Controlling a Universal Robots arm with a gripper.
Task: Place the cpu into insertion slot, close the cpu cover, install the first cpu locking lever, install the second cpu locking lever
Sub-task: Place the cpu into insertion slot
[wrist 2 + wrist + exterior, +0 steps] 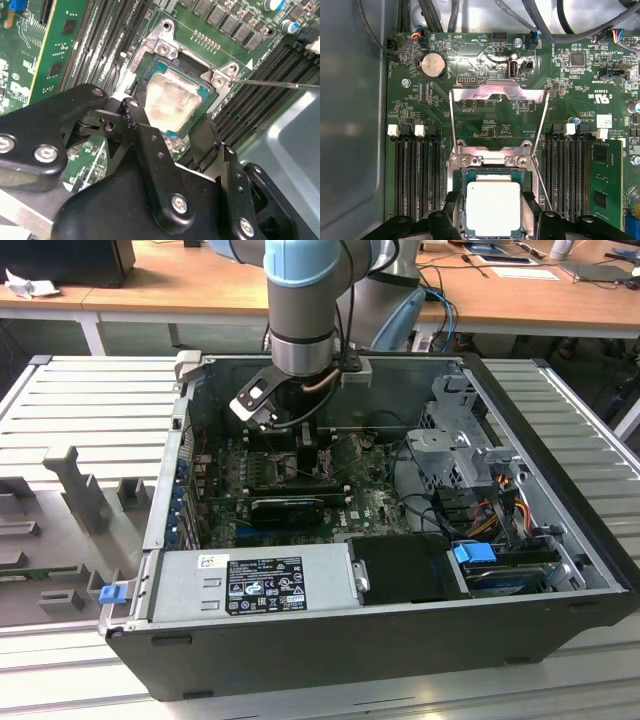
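The cpu, a flat square chip with a pale metal top, lies in the insertion slot on the green board. My gripper straddles the chip, with one black finger beside each of two opposite edges, not shut on it; it also shows from the side. The cpu cover, a thin grey metal frame, stands swung open beyond the slot. A thin wire locking lever sticks out free beside the socket. In the exterior view the gripper reaches down into the open computer case.
Rows of long black memory slots flank the socket on both sides. A round coin battery and dark cables lie beyond the cover. The case walls, a drive cage and the power supply enclose the board.
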